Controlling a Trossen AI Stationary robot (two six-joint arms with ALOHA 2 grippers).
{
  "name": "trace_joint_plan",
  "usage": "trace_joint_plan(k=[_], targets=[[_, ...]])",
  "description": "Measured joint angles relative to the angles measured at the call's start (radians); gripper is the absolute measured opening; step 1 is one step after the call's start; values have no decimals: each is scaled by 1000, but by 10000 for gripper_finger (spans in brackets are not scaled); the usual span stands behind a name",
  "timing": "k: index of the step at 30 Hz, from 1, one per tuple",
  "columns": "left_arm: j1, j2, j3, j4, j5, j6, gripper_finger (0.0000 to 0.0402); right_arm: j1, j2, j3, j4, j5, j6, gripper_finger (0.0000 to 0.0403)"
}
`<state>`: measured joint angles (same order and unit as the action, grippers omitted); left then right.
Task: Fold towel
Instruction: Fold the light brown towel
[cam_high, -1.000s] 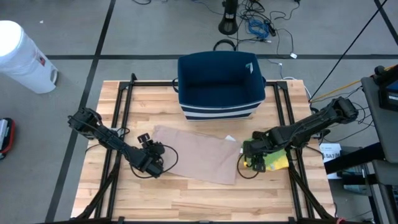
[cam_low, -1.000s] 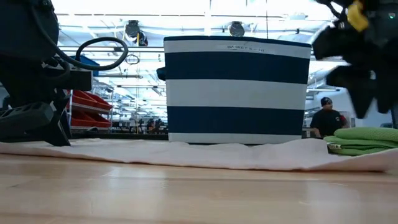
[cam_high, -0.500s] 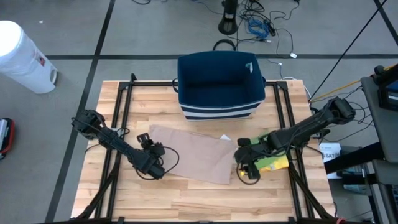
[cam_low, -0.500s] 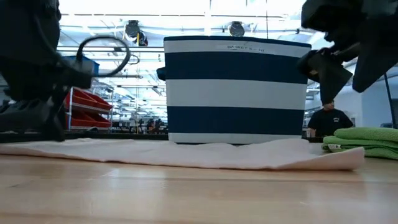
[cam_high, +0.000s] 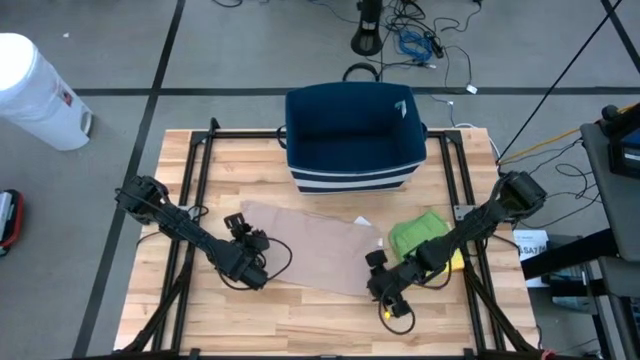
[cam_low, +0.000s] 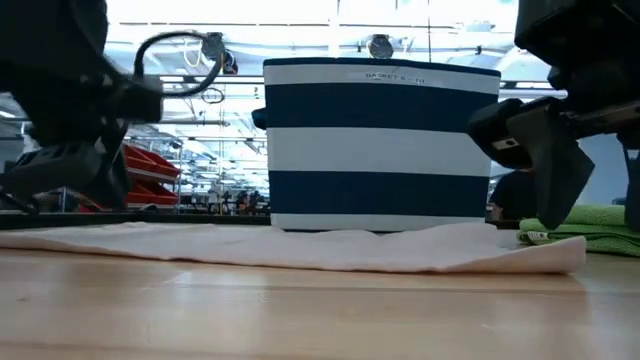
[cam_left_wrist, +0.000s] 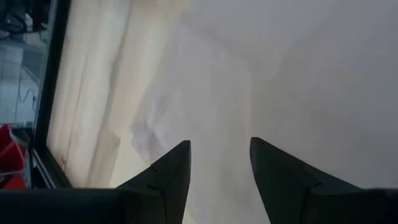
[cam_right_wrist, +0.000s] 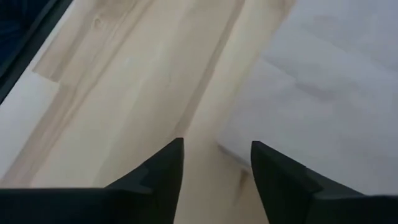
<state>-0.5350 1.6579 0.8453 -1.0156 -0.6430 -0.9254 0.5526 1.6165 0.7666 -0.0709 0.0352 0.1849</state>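
Observation:
A beige towel (cam_high: 310, 245) lies spread flat on the wooden table in front of a navy striped basket (cam_high: 355, 140). My left gripper (cam_high: 258, 270) hangs open just above the towel's near left part (cam_left_wrist: 298, 74), its fingers clear of the cloth in the low view (cam_low: 100, 190). My right gripper (cam_high: 378, 288) stands open over the towel's near right corner (cam_right_wrist: 227, 146), raised off the table (cam_low: 555, 205). The wood shows between its fingers.
A folded green towel (cam_high: 418, 235) lies right of the beige one, on something yellow (cam_high: 455, 262). A black frame (cam_high: 190, 180) runs along the table's sides. Bare wood (cam_high: 300, 320) stretches along the near edge. A white bin (cam_high: 35, 90) stands on the floor.
My right gripper has swung from over the green towel toward the table's near edge and left, sinking and rolling, to the beige towel's near right corner. My left gripper has risen a little off the towel. The towel's right end has drawn back slightly leftward.

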Motion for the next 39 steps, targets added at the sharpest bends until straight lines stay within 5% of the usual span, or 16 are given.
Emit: trace_joint_plan(k=[17, 27, 39], targets=[[79, -2, 47, 442, -47, 404, 172, 48, 130, 3, 111, 189, -21, 126], [147, 20, 6, 651, 31, 515, 172, 71, 128, 54, 11, 237, -96, 7], [190, 132, 7, 753, 47, 569, 172, 51, 128, 264, -185, 338, -366, 1]])
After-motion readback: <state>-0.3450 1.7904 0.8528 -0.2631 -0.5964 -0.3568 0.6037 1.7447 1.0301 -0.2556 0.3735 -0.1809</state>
